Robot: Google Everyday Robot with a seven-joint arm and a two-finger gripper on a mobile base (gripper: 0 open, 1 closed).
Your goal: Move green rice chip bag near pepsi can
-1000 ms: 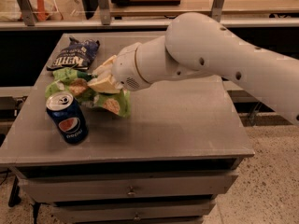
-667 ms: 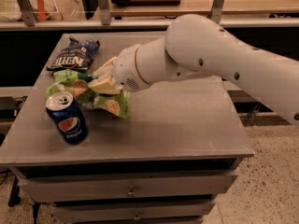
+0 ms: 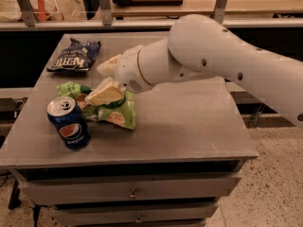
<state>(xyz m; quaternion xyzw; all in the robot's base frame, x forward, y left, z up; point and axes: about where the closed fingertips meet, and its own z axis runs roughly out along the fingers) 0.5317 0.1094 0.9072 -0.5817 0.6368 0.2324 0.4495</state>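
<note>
The green rice chip bag (image 3: 115, 112) lies crumpled on the grey table (image 3: 189, 122), left of the middle. Its left end touches or nearly touches the pepsi can (image 3: 69, 122), which stands upright near the front left edge. My gripper (image 3: 107, 80) is right over the bag, at the end of the white arm (image 3: 213, 56) that reaches in from the right. Its two cream fingers (image 3: 105, 94) stand apart. The lower one rests on top of the bag and the upper one is clear of it. The gripper hides the middle of the bag.
A dark blue chip bag (image 3: 74, 56) with white lettering lies at the back left of the table. Drawers (image 3: 132, 193) sit under the tabletop. A shelf with metal posts (image 3: 104, 4) runs behind the table. The floor (image 3: 274, 174) is on the right.
The gripper's fingers have spread apart over the green bag. The bag now lies lower on the table beside the can. The can has shifted slightly toward the front, and the blue bag has not moved.
</note>
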